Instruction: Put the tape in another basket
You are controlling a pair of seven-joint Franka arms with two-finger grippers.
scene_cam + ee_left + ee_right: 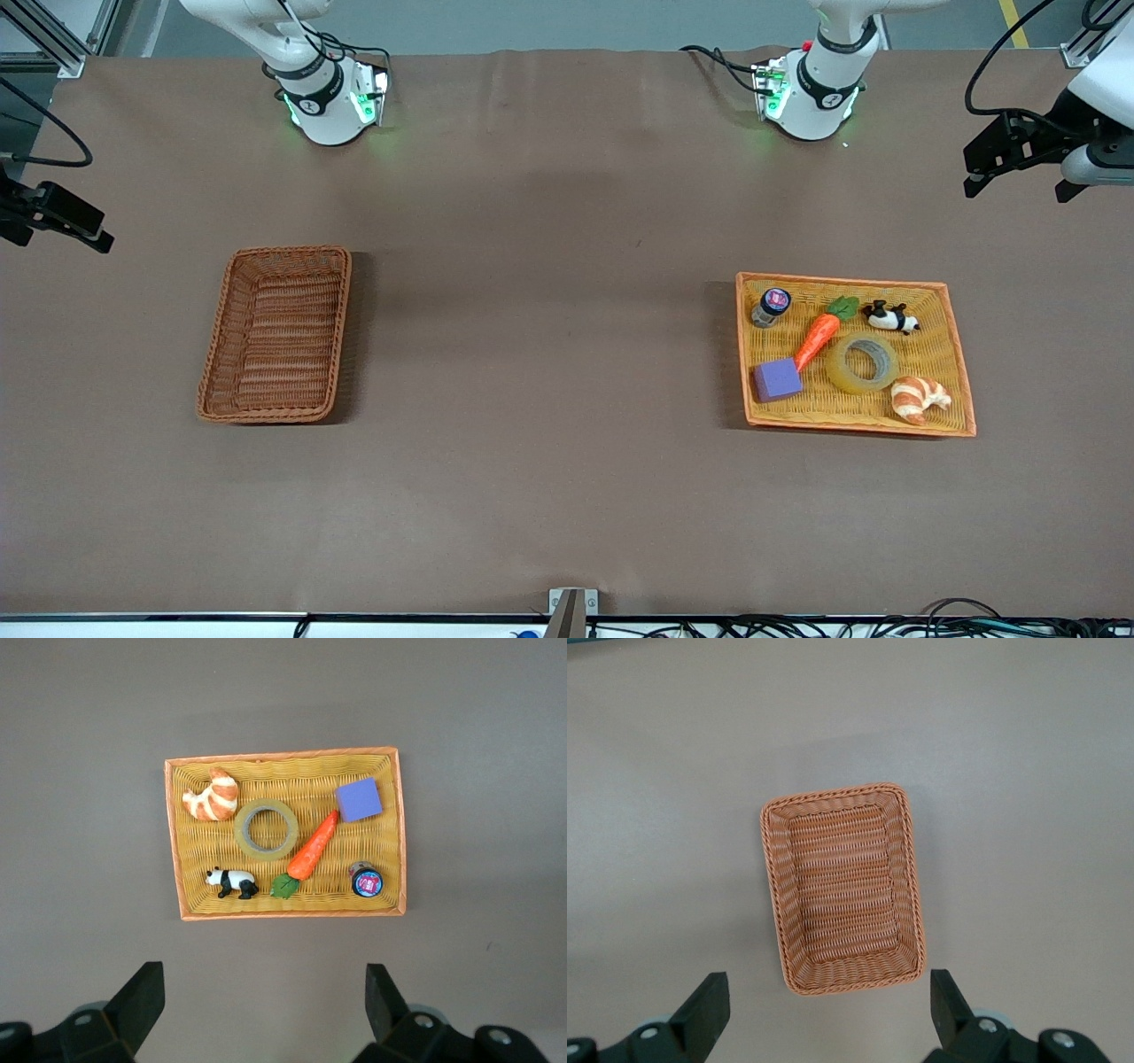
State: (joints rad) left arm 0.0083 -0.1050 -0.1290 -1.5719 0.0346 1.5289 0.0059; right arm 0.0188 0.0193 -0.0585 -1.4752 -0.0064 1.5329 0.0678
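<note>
Since nothing has been picked up, the tape lies flat in the orange tray between carrot and croissant. The brown wicker basket sits empty toward the right arm's end. Left gripper hangs high over the tray, fingers spread, presumably lining up. Right gripper waits over the basket, also spread.

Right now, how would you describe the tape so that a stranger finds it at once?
Look at the flat orange tray toward the left arm's end of the table. The tape lies flat in it, between the carrot and the croissant. It is the only ring: translucent yellowish, with a grey core.
</note>
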